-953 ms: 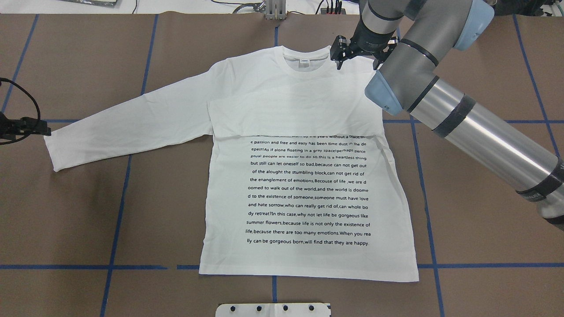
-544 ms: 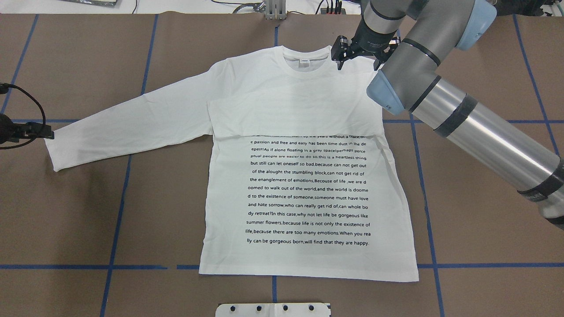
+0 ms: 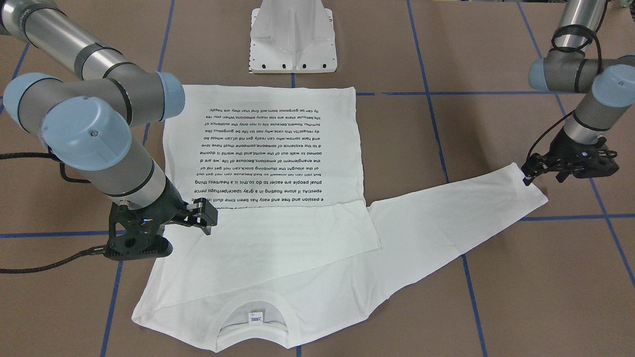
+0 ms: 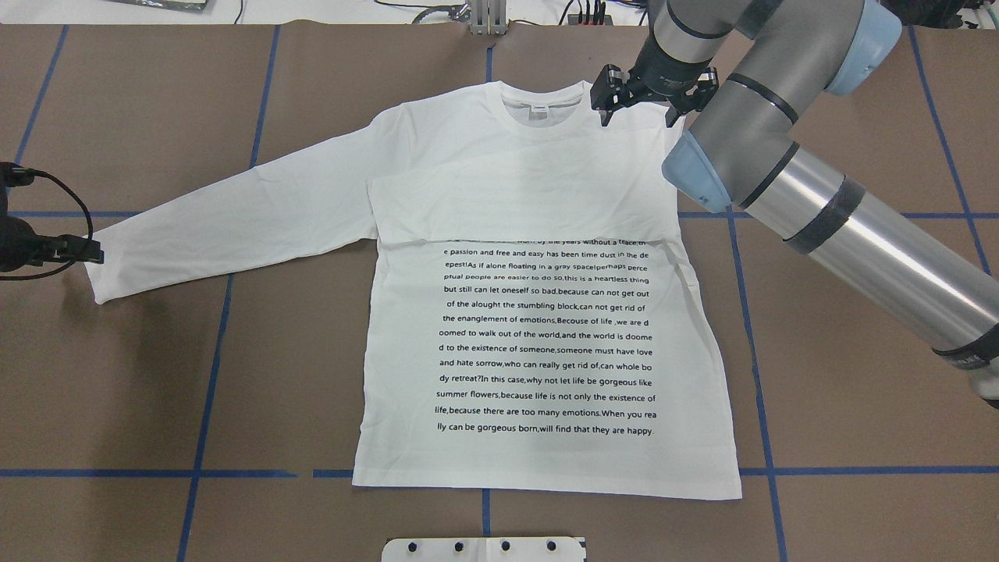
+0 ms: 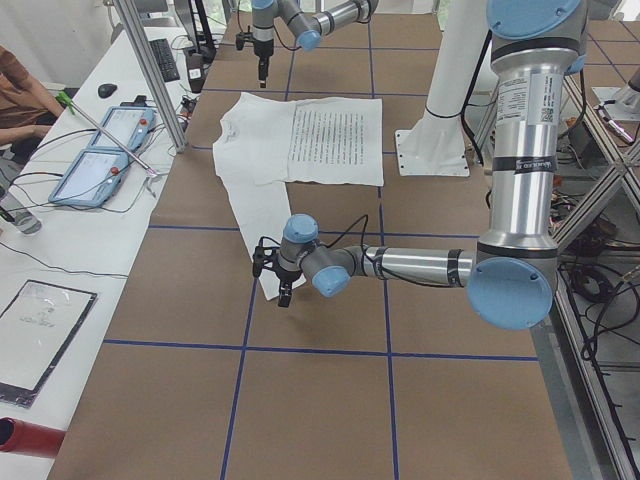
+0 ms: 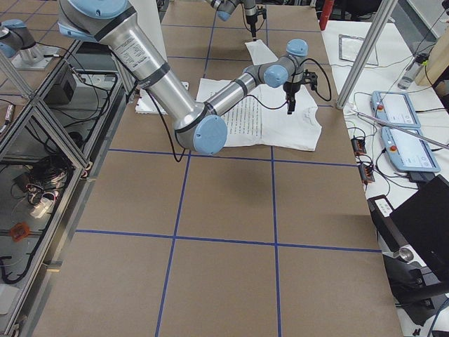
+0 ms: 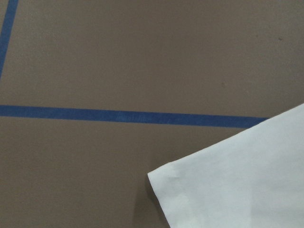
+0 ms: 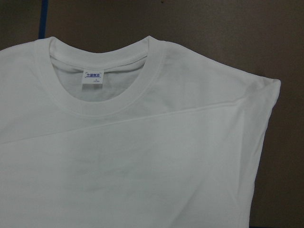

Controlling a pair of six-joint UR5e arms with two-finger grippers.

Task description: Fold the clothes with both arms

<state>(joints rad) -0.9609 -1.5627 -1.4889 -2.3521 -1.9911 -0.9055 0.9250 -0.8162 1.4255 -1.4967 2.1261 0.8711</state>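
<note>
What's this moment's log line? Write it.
T-shirt flat, one sleeve folded | left gripper at cuff | right gripper open over shoulder

Right arm, left side of the front view: thick grey links and a polished silver tube ringed with black bands. Its pale blue joint caps were round, one with a small dark screw at its centre. A black braided cable ran from the black right end effector. Upper right, the left arm was the same grey and blue, with a looped cable and a black left end effector.
</note>
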